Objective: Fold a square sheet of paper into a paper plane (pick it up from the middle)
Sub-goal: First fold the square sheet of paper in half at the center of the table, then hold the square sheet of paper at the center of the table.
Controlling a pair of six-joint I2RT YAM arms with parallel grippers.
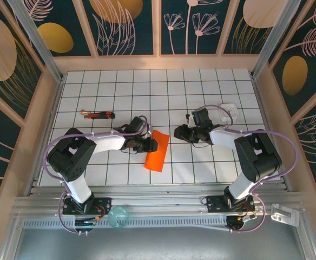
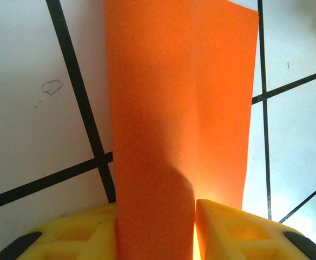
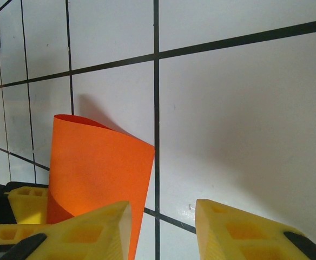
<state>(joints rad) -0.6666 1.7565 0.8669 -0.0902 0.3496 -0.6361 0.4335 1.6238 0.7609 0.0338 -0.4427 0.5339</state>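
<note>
The square sheet of paper (image 1: 157, 151) is bright orange-red and lies bent over on itself near the middle of the tiled table (image 1: 147, 92). My left gripper (image 1: 150, 144) is part open at its left side. In the left wrist view the paper (image 2: 179, 97) runs up from between the yellow fingers (image 2: 239, 230) of the left gripper (image 2: 155, 230). My right gripper (image 1: 180, 132) stands open just right of the sheet. In the right wrist view the curled paper (image 3: 96, 168) rises behind the left finger, and nothing lies between the jaws of the right gripper (image 3: 163, 227). The paper plane is out of view.
A thin red-and-black stick tool (image 1: 98, 114) lies at the left of the table. A small white square object (image 1: 229, 110) sits behind the right arm. A teal round thing (image 1: 118, 216) rests on the near rail. Wooden walls close in the table.
</note>
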